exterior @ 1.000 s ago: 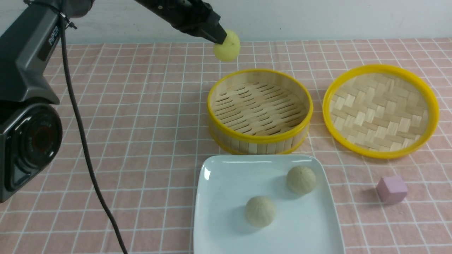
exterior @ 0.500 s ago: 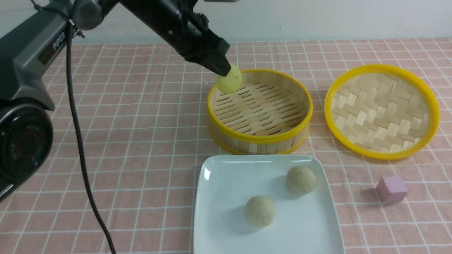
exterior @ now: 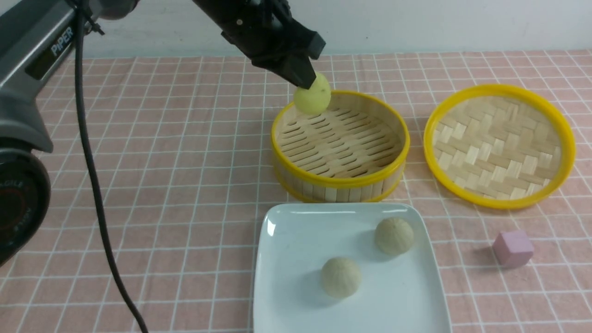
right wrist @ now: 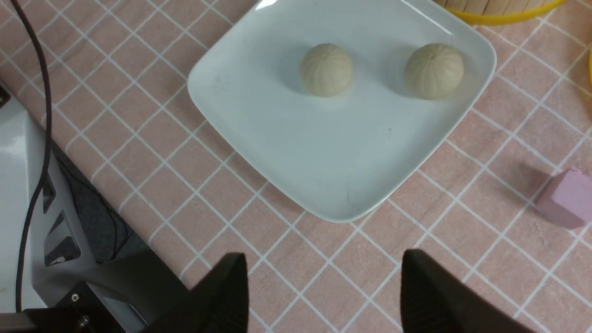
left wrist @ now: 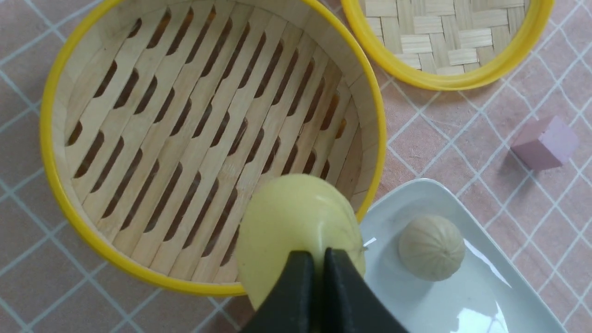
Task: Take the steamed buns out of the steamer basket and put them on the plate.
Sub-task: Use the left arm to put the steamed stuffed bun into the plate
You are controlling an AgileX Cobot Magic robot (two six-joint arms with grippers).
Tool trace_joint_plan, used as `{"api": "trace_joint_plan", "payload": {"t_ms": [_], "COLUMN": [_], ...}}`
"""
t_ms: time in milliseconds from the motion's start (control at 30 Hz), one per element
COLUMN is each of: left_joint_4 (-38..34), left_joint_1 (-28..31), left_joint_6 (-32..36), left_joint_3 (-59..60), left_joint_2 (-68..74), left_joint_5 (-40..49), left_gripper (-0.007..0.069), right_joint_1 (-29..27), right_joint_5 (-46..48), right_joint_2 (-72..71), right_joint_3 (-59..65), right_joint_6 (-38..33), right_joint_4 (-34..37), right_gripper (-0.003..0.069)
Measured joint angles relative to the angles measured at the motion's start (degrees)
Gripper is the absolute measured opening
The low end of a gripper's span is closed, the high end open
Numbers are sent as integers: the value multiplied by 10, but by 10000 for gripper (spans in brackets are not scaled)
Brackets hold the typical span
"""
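My left gripper point(exterior: 309, 84) is shut on the pale yellow steamed bun point(exterior: 312, 96) and holds it in the air over the far left rim of the steamer basket point(exterior: 341, 180). The left wrist view shows the yellow bun point(left wrist: 298, 226) pinched at the fingertips point(left wrist: 303, 263) above the basket's point(left wrist: 55, 185) near rim. The basket's slat floor is bare. Two pale beige buns point(exterior: 394, 235) point(exterior: 341, 276) lie on the white square plate point(exterior: 286, 277) in front of the basket. My right gripper point(right wrist: 323, 268) is open and empty above the cloth, near the plate point(right wrist: 333, 152); it is out of the front view.
The shallow woven lid point(exterior: 499, 144) with a yellow rim lies right of the basket. A small pink cube point(exterior: 512, 248) sits on the pink checked cloth right of the plate. The left arm's cable point(exterior: 97, 185) hangs down at the left.
My left gripper, holding the yellow bun, moved level from behind the basket to its far left rim, then shifted a little right.
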Motion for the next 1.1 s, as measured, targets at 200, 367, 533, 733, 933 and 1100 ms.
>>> {"api": "trace_joint_plan", "payload": {"t_ms": [200, 367, 533, 733, 933, 1100], "left_joint_4": [-16, -53, -65, -37, 8, 16], "left_joint_1": [-1, -1, -16, -60, -87, -87], "left_joint_6": [-7, 2, 5, -21, -40, -40], "left_joint_3": [67, 135, 160, 162, 170, 208], "left_joint_2": [-2, -2, -2, -8, -9, -9], "left_joint_5": [-1, -2, -6, -8, -8, -9], "left_gripper": [22, 24, 26, 26, 26, 27], "right_joint_1": [0, 0, 0, 0, 0, 0], "right_joint_5": [0, 0, 0, 0, 0, 0], "right_joint_2": [0, 0, 0, 0, 0, 0], "right_joint_3": [0, 0, 0, 0, 0, 0], "right_joint_6": [0, 0, -1, -8, -11, -12], "right_joint_4": [0, 0, 0, 0, 0, 0], "right_gripper": [442, 442, 442, 442, 442, 442]}}
